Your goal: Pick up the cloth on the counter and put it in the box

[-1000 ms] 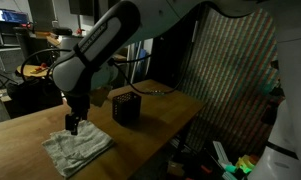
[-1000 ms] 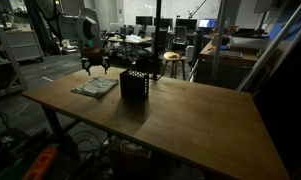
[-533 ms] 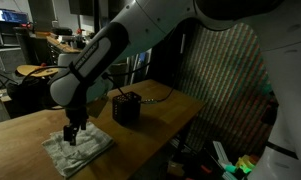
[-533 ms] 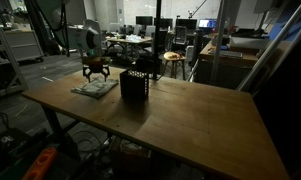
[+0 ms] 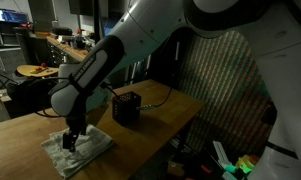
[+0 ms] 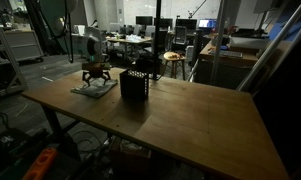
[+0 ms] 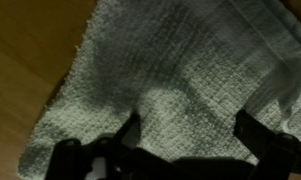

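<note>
The pale grey-white cloth lies wrinkled and flat on the wooden counter near its end; in an exterior view it shows as a flat patch. My gripper is down on the cloth's middle, jaws spread wide with fabric between them. In the wrist view the cloth fills the frame and my gripper stands open, its dark fingertips just above or on the weave. The dark latticed box stands upright on the counter a short way from the cloth, also seen as the box.
The counter stretches long and bare past the box. A black cable trails behind the box. Cluttered workbenches, chairs and monitors stand beyond the counter. A patterned panel rises beside the counter's edge.
My arm has lowered over the last second, bringing the open gripper from just above the cloth down onto its middle. The cloth and the box have not moved.
</note>
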You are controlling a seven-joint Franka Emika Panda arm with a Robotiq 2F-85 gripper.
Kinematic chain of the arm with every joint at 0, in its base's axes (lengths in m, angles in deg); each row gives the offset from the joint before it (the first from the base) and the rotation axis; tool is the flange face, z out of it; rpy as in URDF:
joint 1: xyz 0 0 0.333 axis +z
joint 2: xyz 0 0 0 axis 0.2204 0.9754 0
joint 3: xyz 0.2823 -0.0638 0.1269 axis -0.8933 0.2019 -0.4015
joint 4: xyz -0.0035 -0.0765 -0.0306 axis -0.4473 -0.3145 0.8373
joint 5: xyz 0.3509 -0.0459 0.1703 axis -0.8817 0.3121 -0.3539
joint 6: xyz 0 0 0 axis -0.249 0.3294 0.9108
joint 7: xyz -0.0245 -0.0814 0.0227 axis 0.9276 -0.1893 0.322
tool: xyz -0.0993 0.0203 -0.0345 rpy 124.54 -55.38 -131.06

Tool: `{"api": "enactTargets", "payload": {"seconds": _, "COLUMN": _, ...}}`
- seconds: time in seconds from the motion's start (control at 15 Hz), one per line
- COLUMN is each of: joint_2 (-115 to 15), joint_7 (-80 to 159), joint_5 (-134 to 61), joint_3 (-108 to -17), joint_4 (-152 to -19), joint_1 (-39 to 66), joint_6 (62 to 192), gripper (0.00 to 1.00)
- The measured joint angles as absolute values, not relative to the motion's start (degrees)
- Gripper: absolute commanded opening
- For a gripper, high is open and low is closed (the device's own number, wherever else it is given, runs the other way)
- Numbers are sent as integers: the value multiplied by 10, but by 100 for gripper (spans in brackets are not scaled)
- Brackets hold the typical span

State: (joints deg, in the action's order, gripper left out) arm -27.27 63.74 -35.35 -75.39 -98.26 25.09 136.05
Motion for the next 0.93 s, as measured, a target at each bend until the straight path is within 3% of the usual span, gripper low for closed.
{"api": "enactTargets", "payload": {"seconds": 0.07, "joint_2": -272, "joint_7": 636, "joint_5": -354, "joint_3": -754, "joint_4": -983, "joint_1": 251, "joint_6": 1361, "gripper": 100}}
{"api": "enactTargets", "payload": {"seconds": 0.13, "joint_2": -270, "joint_7": 634, "joint_5": -354, "joint_3": -755, "joint_4": -985, "joint_1": 252, "joint_6": 1363, "gripper": 75}}
{"api": "enactTargets", "payload": {"seconds": 0.2, "joint_2": -268, "joint_7": 633, "joint_5": -354, "joint_3": -756, "joint_4": -986, "joint_1": 252, "joint_6": 1364, "gripper": 75}}
{"api": "enactTargets", "payload": {"seconds": 0.27, "joint_2": -266, "joint_7": 632, "joint_5": -354, "joint_3": -757, "joint_4": -987, "joint_1": 252, "joint_6": 1366, "gripper": 68}}
{"api": "enactTargets", "payload": {"seconds": 0.73, "joint_2": -268, "joint_7": 617, "joint_5": -354, "joint_3": -759, "joint_4": -1000, "joint_1": 255, "joint_6": 1369, "gripper": 8}}
{"api": "enactTargets", "payload": {"seconds": 0.8, "joint_2": -270, "joint_7": 615, "joint_5": -354, "joint_3": -759, "joint_4": -1003, "joint_1": 255, "joint_6": 1369, "gripper": 2}}
{"api": "enactTargets", "payload": {"seconds": 0.93, "joint_2": -277, "joint_7": 614, "joint_5": -354, "joint_3": -759, "joint_4": -1013, "joint_1": 255, "joint_6": 1373, "gripper": 0}}
